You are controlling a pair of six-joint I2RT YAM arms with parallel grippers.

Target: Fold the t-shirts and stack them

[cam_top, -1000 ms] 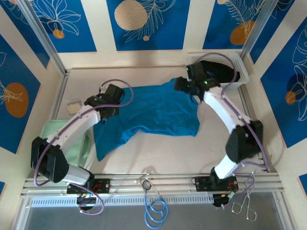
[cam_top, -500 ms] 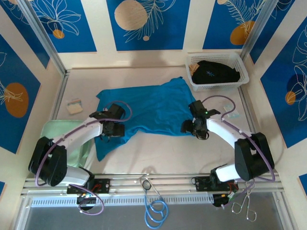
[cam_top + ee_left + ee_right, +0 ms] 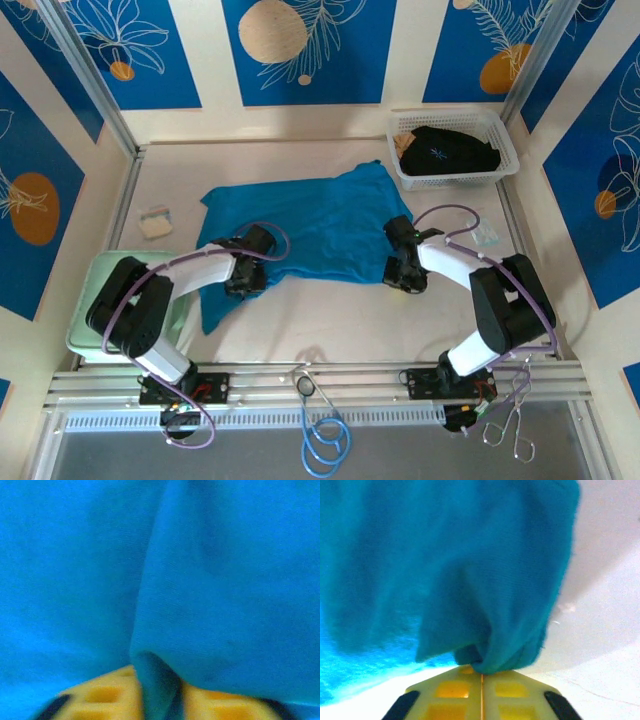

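Note:
The teal-blue t-shirt [image 3: 310,225] lies spread across the middle of the table. My left gripper [image 3: 247,283] is down at the shirt's near left hem and is shut on a fold of the teal cloth [image 3: 160,680] that runs between its yellow fingers [image 3: 105,695]. At the shirt's near right corner my right gripper [image 3: 400,277] has its jaws pressed together, pinching a bunched edge of the teal cloth [image 3: 495,650]. The black t-shirt [image 3: 447,150] lies crumpled in the white mesh basket [image 3: 505,135] at the back right.
A pale green bin [image 3: 100,275] lies at the near left, partly under the left arm. A small tan object [image 3: 156,222] sits by the left wall, and a small clear item [image 3: 487,236] lies right of the right arm. Metal rails edge the table.
Both arms drew back toward the near side and came down on the teal shirt's near hem. Both grippers closed on the cloth.

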